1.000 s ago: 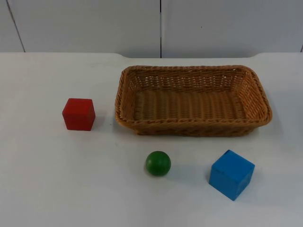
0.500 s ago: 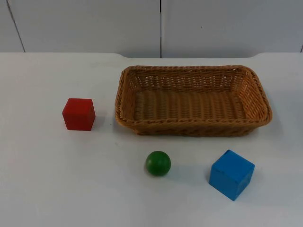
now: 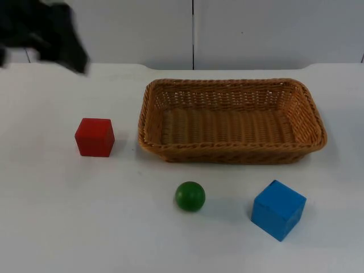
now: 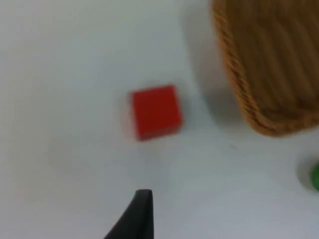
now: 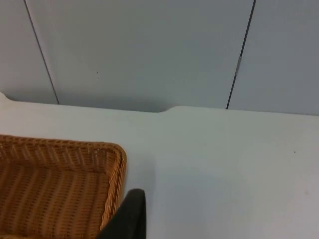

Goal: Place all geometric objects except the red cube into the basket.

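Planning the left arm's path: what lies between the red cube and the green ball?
In the top view, only bare white table lies between the red cube and the green ball; the basket sits off that line.

Top view: fixed, high, looking down and forward across the white table top (image 3: 51, 227).
Left wrist view: closer, looking down.
Shared by all: brown woven wicker basket (image 3: 232, 152) (image 4: 234, 74) (image 5: 115, 169).

Basket (image 3: 232, 120): woven wicker, rough ribbed weave. Red cube (image 3: 94, 137) and blue cube (image 3: 278, 209): matt, smooth, possibly painted wood. Green ball (image 3: 190, 196): smooth, slight sheen. Table (image 3: 85, 216): white, matt.
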